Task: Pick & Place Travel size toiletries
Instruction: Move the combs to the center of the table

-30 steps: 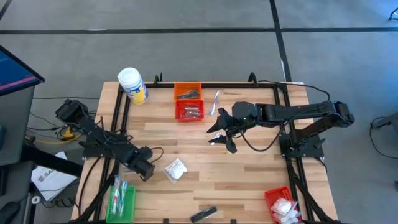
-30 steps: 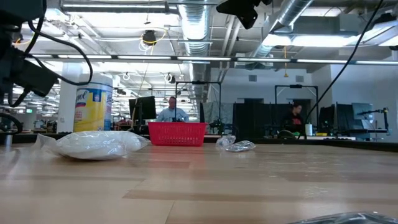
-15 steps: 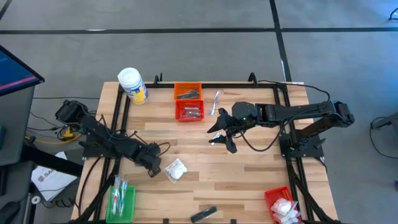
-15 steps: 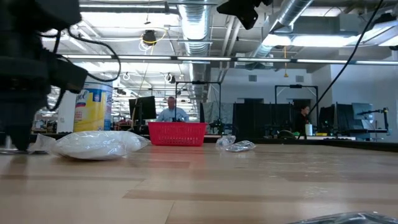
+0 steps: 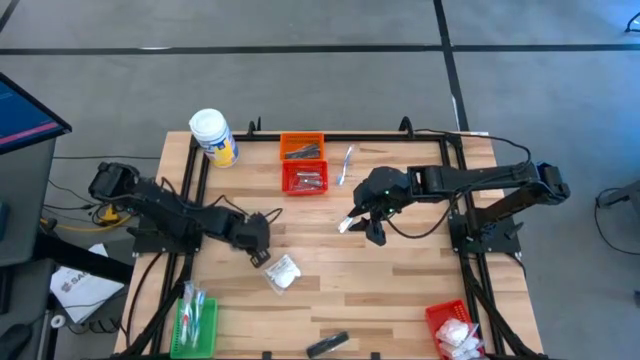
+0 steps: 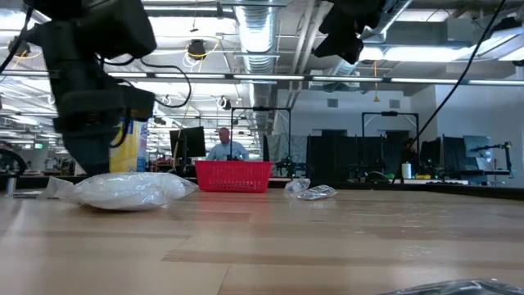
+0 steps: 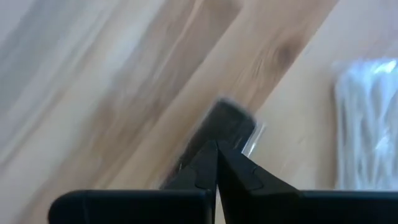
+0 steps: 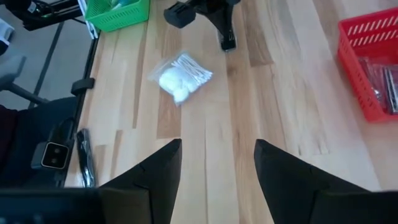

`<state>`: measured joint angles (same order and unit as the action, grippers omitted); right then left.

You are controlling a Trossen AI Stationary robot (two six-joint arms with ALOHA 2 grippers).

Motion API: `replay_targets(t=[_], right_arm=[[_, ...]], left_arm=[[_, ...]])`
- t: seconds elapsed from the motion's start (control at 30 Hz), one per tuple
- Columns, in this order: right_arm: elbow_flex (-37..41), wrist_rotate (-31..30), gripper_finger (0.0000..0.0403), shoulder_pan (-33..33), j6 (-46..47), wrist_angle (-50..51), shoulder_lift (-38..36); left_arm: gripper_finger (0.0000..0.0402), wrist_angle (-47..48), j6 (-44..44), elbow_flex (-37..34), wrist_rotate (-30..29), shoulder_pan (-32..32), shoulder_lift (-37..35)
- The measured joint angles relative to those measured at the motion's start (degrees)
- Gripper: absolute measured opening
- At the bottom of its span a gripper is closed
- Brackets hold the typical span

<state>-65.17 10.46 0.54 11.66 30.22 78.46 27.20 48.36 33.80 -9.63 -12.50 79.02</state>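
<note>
A white packet (image 5: 283, 272) with cotton swabs lies flat near the table's middle; it also shows in the right wrist view (image 8: 180, 78) and the low view (image 6: 123, 188). My left gripper (image 5: 262, 254) is shut and hangs just left of the packet without touching it (image 7: 216, 148). My right gripper (image 5: 362, 224) is open above the table's middle right, with nothing between its fingers (image 8: 217, 146). A dark slim tube (image 5: 327, 344) lies at the near edge. A thin clear stick (image 5: 347, 162) lies beside the far red basket (image 5: 305, 178).
An orange basket (image 5: 302, 148) sits behind the red one. A green basket (image 5: 195, 322) with clear sticks is at the near left, and a red basket (image 5: 452, 328) with white packets at the near right. A big white jar (image 5: 213, 136) stands at the far left corner.
My left gripper has moved toward the table's right and a little toward the far edge, arriving beside the white packet. My right gripper has turned and come down a little over the same spot. The packet has stayed where it was.
</note>
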Motion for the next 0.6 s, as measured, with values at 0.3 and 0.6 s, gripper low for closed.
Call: replay_targets(t=[0.3, 0.6], right_arm=[[0.00, 0.00, 0.0192, -0.19, -0.09, 0.33, 0.00], [-0.02, -0.01, 0.0196, 1.82, 0.24, -0.77, 1.21]], left_arm=[[0.0000, -6.55, -4.77, 0.00, -2.13, 3.92, 0.00], [0.0000, -14.11, -8.93, 0.53, -1.54, 4.90, 7.12]])
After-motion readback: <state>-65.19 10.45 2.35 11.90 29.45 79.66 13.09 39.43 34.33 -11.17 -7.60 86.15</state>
